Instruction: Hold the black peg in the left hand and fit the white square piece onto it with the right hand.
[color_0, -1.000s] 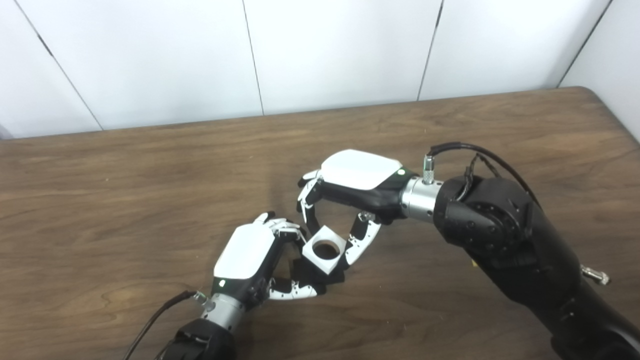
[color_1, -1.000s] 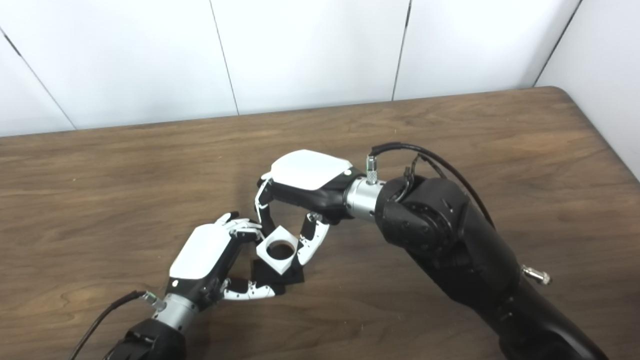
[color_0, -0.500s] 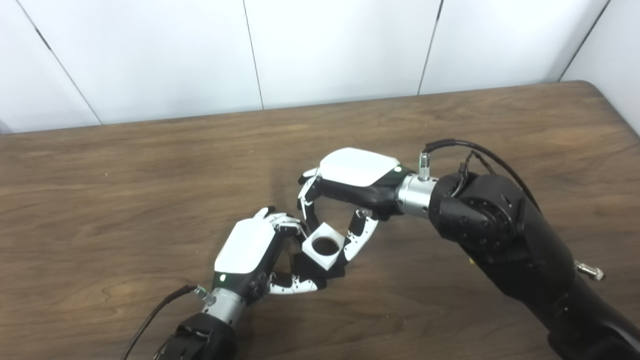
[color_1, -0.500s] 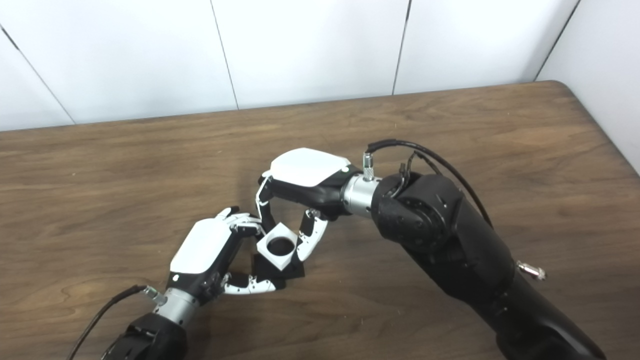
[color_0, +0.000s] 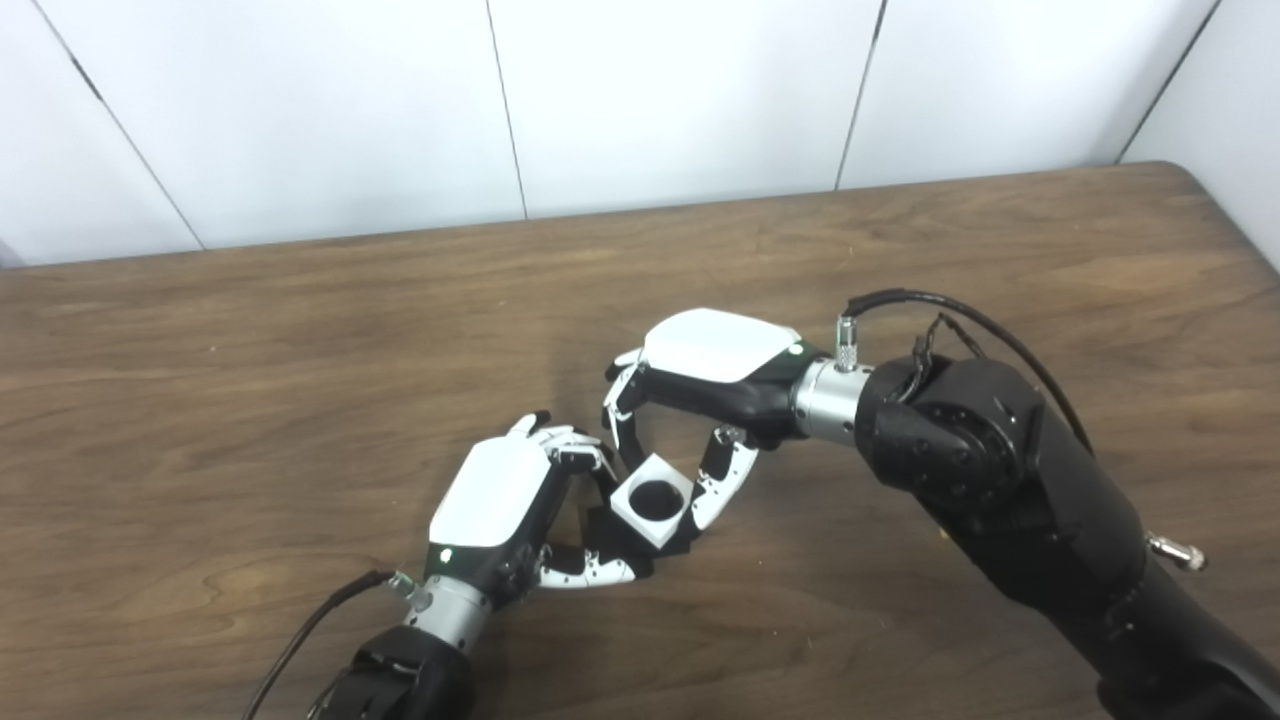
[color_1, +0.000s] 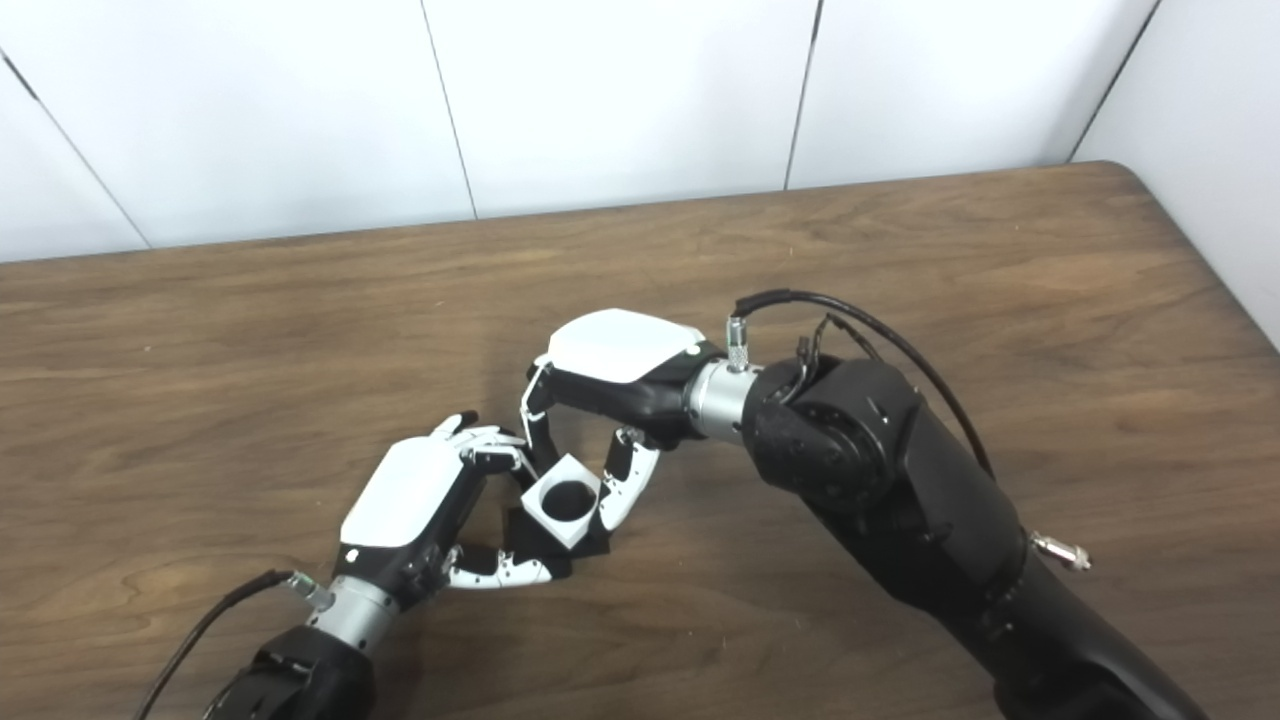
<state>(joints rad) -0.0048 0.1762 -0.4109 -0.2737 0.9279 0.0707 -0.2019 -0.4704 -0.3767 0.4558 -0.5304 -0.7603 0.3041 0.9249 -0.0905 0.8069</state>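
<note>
Seating nearly done: right hand (color_0: 700, 400) pinches white square piece (color_0: 653, 500), its hole filled dark, low over black peg (color_0: 612, 535) gripped by left hand (color_0: 500, 500) above table (color_0: 300, 350); final push and release remain.

square piece (color_0: 654, 500) sitting between right hand (color_0: 700, 400) fingers, directly below its palm, just right of left hand (color_0: 505, 500), peg (color_0: 655, 497) filling its hole, peg base (color_0: 610, 535) lying under it, inside left hand's fingers, on table (color_0: 300, 350)
</note>
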